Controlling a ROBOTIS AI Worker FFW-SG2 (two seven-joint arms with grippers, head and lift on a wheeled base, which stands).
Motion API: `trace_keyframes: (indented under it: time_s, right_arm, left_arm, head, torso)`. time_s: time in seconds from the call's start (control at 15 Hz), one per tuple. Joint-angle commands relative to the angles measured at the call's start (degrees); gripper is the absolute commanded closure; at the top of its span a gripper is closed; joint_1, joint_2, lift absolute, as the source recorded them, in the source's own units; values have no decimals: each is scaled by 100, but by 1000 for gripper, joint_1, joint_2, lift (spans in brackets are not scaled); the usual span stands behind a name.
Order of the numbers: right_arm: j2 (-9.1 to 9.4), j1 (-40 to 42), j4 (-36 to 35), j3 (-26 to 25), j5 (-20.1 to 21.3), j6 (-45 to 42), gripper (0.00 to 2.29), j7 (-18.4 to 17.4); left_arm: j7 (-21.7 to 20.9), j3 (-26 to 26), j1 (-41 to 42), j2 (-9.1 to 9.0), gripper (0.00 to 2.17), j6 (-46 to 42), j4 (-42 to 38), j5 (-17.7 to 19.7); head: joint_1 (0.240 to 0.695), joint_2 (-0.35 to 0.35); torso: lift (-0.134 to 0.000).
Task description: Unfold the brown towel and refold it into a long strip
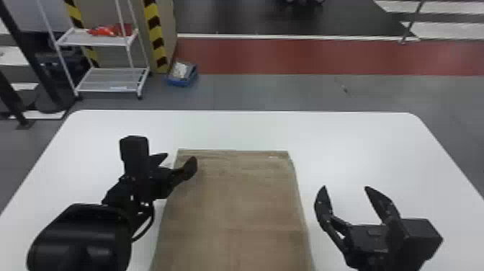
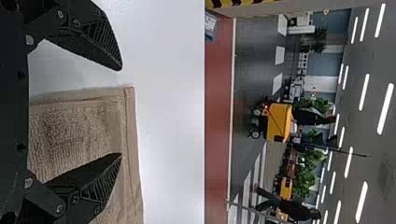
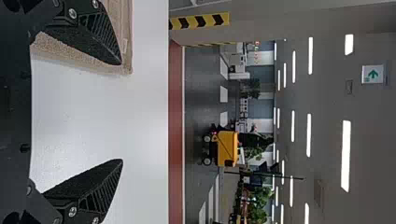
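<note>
Both jaws gape wide, the brown towel (image 1: 237, 201) pointing its long axis forward.

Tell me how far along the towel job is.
The brown towel lies flat on the table, so unfolding looks at least partly done. Nothing is in hand: the left gripper and right gripper stand open. Folding into a strip remains; the towel is broad.

White table (image 1: 353, 144), smooth top, rounded far corners. On it: brown rectangular terry-cloth towel (image 1: 234, 201), lying flat around the middle, slightly left, layers visible at far left corner. Far edge short of table's. Small pale tag (image 1: 273, 157) near towel's far right corner.
</note>
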Motion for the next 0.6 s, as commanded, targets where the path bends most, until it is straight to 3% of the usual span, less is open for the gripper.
trace_keyframes:
  time_s: [0.0, 0.53]
  right_arm:
    - [-11, -33, 32, 12, -9, 0, 144, 0]
    - [-2, -60, 76, 21, -9, 0, 144, 0]
  left_arm:
    - [20, -2, -20, 0, 343, -18, 116, -55]
    - [108, -37, -38, -9, 515, -158, 142, -231]
  head:
    - [695, -22]
    - [695, -12]
  torso:
    - [-123]
    - [-123]
